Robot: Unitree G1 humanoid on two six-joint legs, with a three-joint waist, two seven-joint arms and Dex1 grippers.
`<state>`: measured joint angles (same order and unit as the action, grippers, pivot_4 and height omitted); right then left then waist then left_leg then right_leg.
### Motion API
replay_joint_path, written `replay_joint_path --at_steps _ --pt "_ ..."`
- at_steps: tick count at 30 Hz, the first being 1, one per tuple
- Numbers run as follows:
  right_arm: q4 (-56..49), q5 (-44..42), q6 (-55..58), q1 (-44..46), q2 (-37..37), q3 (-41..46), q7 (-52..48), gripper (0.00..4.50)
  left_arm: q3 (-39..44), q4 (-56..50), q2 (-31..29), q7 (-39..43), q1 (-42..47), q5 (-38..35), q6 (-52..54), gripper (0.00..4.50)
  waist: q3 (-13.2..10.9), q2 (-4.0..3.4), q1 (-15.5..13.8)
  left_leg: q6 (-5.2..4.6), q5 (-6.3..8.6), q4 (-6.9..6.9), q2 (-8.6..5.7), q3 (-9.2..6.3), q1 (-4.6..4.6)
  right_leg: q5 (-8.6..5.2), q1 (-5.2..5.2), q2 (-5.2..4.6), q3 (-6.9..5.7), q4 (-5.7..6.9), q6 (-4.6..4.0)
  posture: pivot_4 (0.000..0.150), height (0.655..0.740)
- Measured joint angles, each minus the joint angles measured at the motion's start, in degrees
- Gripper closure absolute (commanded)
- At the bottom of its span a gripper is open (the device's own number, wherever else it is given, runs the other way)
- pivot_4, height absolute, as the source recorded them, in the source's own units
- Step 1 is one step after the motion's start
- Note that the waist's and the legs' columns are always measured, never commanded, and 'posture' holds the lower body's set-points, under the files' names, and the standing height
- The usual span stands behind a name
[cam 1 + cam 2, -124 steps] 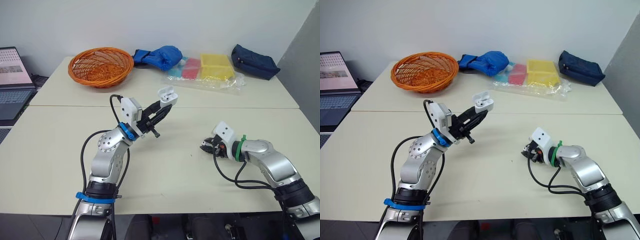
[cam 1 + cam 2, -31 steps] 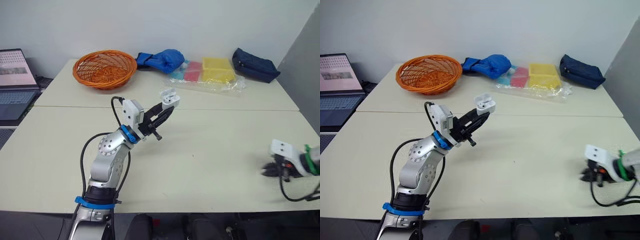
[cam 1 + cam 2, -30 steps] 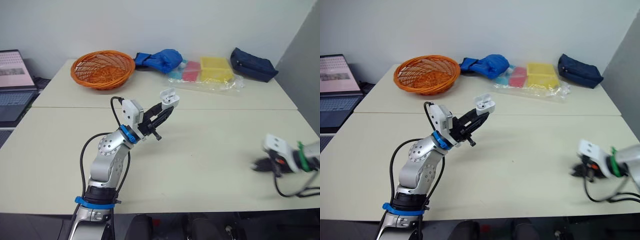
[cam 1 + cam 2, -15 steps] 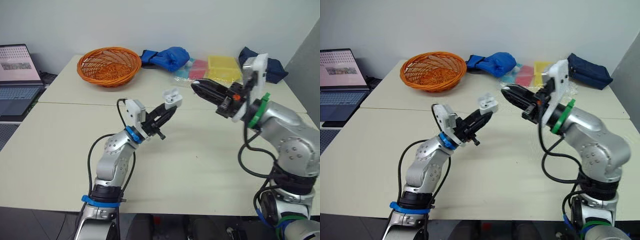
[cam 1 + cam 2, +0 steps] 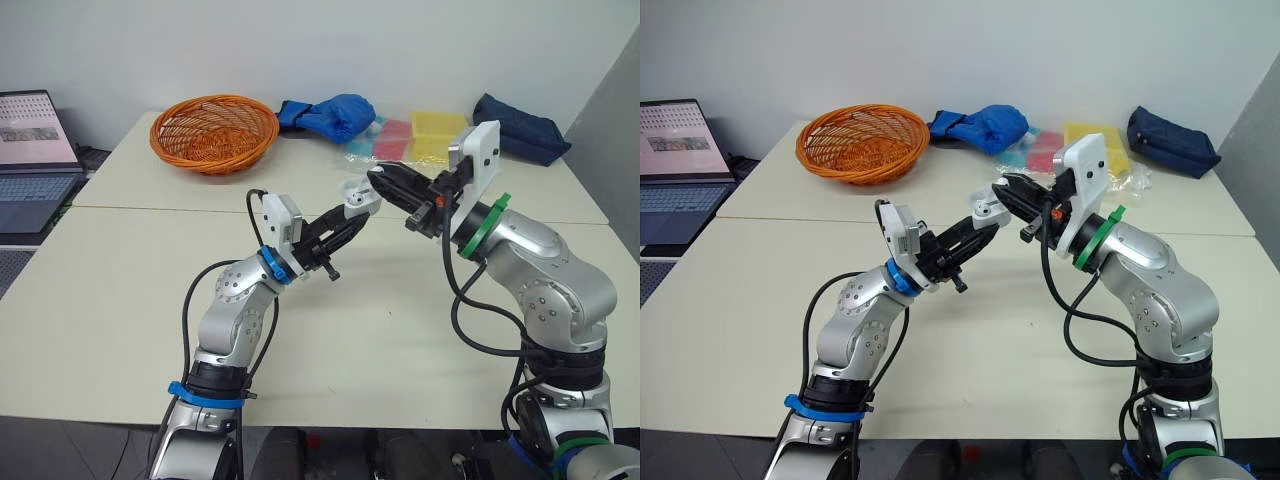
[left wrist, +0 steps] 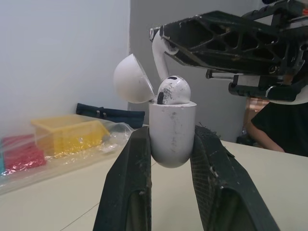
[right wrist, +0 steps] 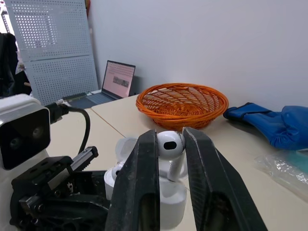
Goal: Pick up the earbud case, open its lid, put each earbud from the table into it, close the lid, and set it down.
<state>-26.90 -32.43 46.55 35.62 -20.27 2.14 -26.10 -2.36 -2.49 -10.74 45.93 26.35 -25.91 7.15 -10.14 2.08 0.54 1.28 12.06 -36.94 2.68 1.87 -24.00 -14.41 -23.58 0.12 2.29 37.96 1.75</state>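
Note:
My left gripper [image 5: 350,208] is shut on the white earbud case [image 6: 172,139] and holds it up above the table's middle. The case's lid [image 6: 132,79] stands open, and one earbud [image 6: 172,90] sits in the case. My right gripper [image 7: 170,137] is shut on a second white earbud [image 7: 171,143], right above the case's open top [image 7: 166,191]. In the left wrist view this earbud's stem [image 6: 158,52] hangs from the right gripper's black fingers [image 6: 226,36], just above the seated earbud. I cannot tell whether the held earbud touches the case.
An orange basket [image 5: 213,130] stands at the back left, with a blue cloth [image 5: 330,112] beside it. Yellow and red boxes in a plastic bag [image 5: 425,140] and a dark blue pouch [image 5: 520,125] lie at the back right. A laptop [image 5: 35,150] sits off the table's left.
My right arm has risen from low at the table's right edge and reached the held case, closing the last gap in the past half second. The left gripper kept hold of the case.

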Motion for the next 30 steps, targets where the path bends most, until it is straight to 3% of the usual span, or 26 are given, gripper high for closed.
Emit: replay_joint_path --at_steps 11,19,24,30 --pt "0.02 0.48 -0.83 -0.75 -1.33 -1.39 -0.01 4.1 0.02 0.19 -0.2 0.81 -0.08 0.18 -0.02 3.76 0.0 0.0 0.02 0.0 0.0 0.0 0.0 0.0 0.0 0.0 -0.01 0.0 0.01 0.0 0.0 0.15 0.74" --pt "0.88 0.28 -1.07 -0.67 -1.68 -1.53 -0.09 1.33 0.51 0.22 -0.28 0.73 -0.05 0.24 -0.18 3.76 0.0 0.0 0.03 0.0 0.0 0.01 0.01 0.0 0.0 0.0 -0.01 0.0 0.0 0.0 0.0 0.15 0.74" --pt "0.88 -1.16 -1.04 -0.64 -1.33 -1.04 -0.22 1.33 0.45 0.24 -0.21 0.75 -0.04 0.31 -0.29 3.76 0.0 0.0 0.03 0.0 0.0 0.02 0.0 -0.01 -0.01 0.0 -0.01 0.0 0.0 -0.02 0.0 0.15 0.74" --pt "0.91 -10.67 0.69 -1.21 -4.48 6.36 -3.89 1.33 0.41 0.25 -0.24 0.89 0.01 0.35 -0.53 3.76 -0.01 -0.02 -0.06 0.0 0.0 0.02 0.0 -0.01 -0.03 0.0 -0.01 -0.05 0.0 -0.05 0.0 0.15 0.74"
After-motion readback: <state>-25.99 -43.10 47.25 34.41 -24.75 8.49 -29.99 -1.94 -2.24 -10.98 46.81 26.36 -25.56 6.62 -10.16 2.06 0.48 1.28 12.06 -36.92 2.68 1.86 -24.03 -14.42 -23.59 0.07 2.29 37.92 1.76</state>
